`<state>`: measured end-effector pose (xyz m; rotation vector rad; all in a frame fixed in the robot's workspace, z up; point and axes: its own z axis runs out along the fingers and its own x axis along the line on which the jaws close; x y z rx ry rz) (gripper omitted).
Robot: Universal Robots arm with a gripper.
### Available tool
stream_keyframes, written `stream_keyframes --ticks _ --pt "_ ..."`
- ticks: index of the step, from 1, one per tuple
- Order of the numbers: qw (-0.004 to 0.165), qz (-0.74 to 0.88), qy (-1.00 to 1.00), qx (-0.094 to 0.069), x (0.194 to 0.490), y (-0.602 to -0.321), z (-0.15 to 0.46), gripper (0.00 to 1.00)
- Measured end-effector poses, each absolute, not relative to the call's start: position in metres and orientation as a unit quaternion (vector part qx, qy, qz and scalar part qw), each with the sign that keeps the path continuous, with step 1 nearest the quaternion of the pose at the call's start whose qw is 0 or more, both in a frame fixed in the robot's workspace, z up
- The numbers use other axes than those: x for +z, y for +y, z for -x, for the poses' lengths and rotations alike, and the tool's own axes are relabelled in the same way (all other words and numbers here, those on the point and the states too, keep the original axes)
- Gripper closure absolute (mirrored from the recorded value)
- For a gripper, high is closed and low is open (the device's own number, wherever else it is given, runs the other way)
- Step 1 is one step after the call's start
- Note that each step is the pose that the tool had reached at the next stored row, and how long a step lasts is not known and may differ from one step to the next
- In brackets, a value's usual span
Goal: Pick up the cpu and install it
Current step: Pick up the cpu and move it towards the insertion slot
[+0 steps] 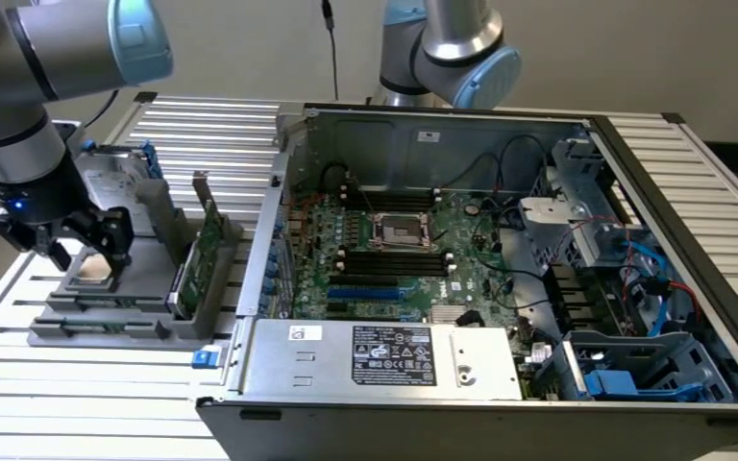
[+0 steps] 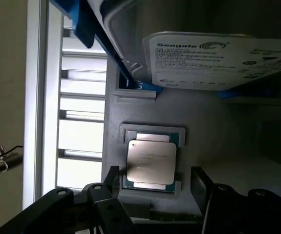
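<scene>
Slatted aluminium table (image 1: 87, 394) carries a grey plastic holder tray (image 1: 112, 327) on the exterior view's left, beside the open black-and-steel computer case (image 1: 382, 370). I see the cpu (image 2: 151, 162), a small flat square chip with a silvery-grey top, lying in its recess on that tray, near the silver hard drive with a white label (image 2: 218, 58). My black fingers (image 2: 201, 187) hang just above it, spread open to either side and gripping nothing.
</scene>
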<state>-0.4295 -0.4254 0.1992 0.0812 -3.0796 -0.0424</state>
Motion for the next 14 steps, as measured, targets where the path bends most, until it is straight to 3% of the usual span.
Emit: stream_keyframes --ticks 14 --pt "0.030 -0.007 -0.999 -0.016 0.1901 -0.4220 0.4305 0.31"
